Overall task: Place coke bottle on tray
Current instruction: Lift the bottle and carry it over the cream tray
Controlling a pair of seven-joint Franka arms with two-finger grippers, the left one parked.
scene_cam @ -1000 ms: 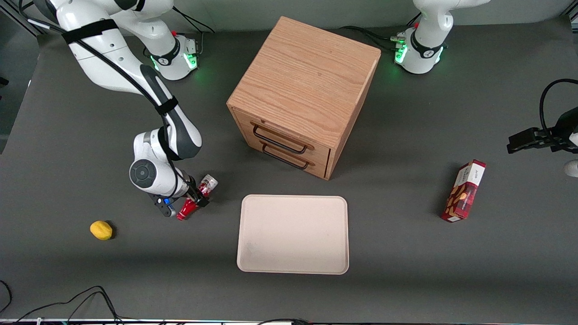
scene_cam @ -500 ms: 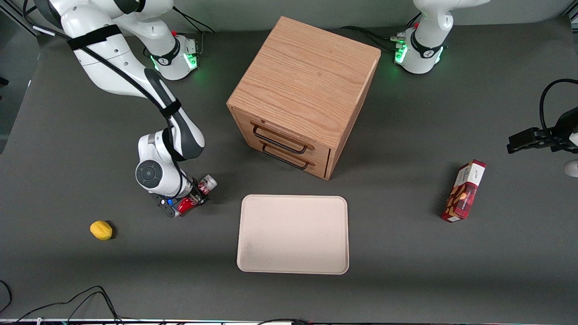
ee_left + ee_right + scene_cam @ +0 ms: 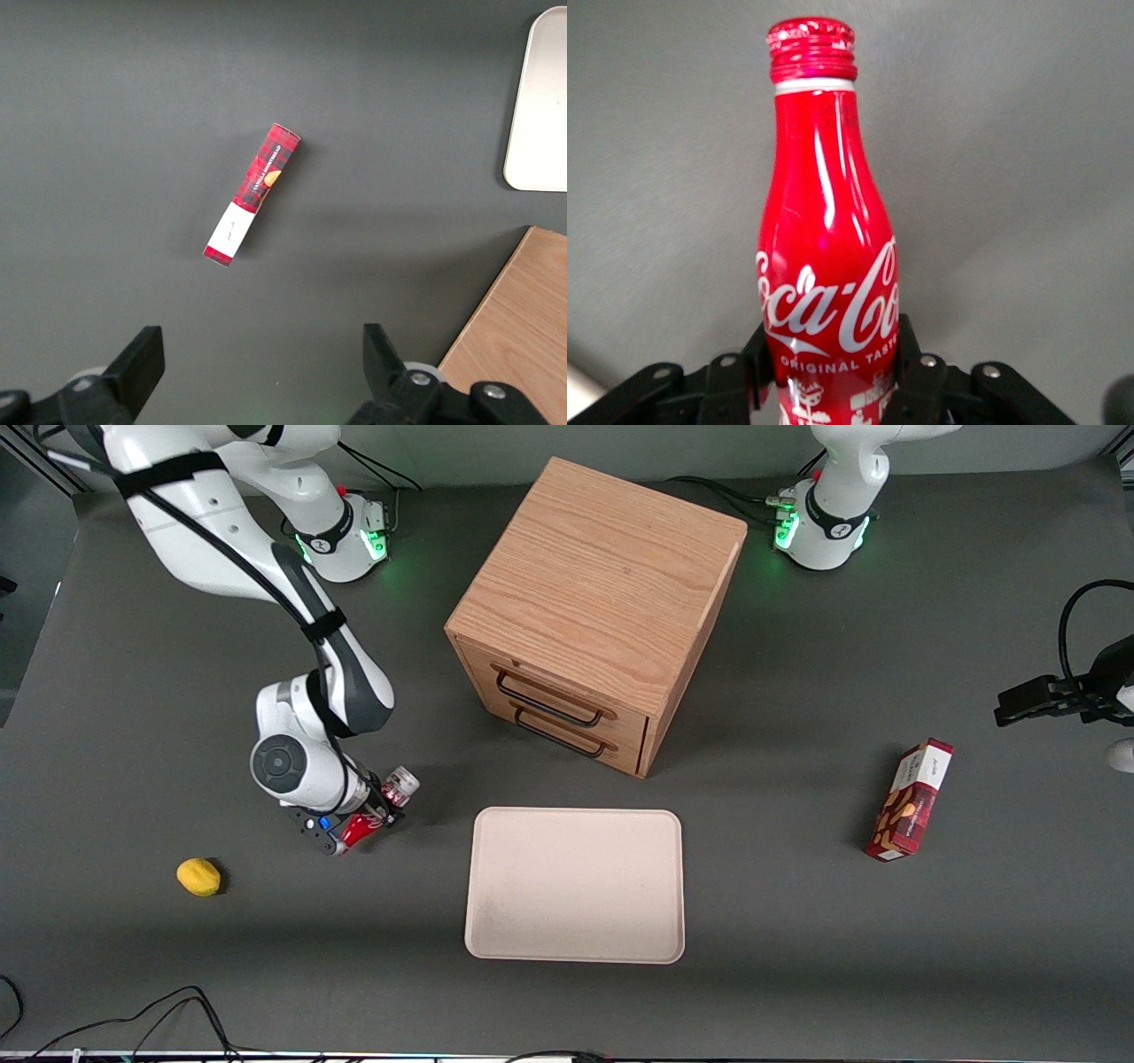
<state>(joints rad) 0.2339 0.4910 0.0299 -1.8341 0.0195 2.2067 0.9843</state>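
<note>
My right gripper (image 3: 379, 813) is shut on the coke bottle (image 3: 372, 817), a slim red bottle with a white script logo. In the front view its silver end (image 3: 404, 782) points toward the cabinet and its red neck toward the camera. The bottle is held just above the table, beside the cream-beige tray (image 3: 576, 883), toward the working arm's end. In the right wrist view the bottle (image 3: 827, 266) fills the frame, with the black fingers (image 3: 914, 372) pressed on both sides of its body and the red cap (image 3: 811, 46) pointing away.
A wooden two-drawer cabinet (image 3: 595, 611) stands farther from the camera than the tray. A yellow lemon (image 3: 198, 876) lies nearer the camera than the gripper. A red snack box (image 3: 911, 800) lies toward the parked arm's end; it also shows in the left wrist view (image 3: 253, 193).
The gripper has tilted the bottle and lifted it a little off the table, so its neck looks shorter. The wrist shifted slightly away from the tray in the last half second.
</note>
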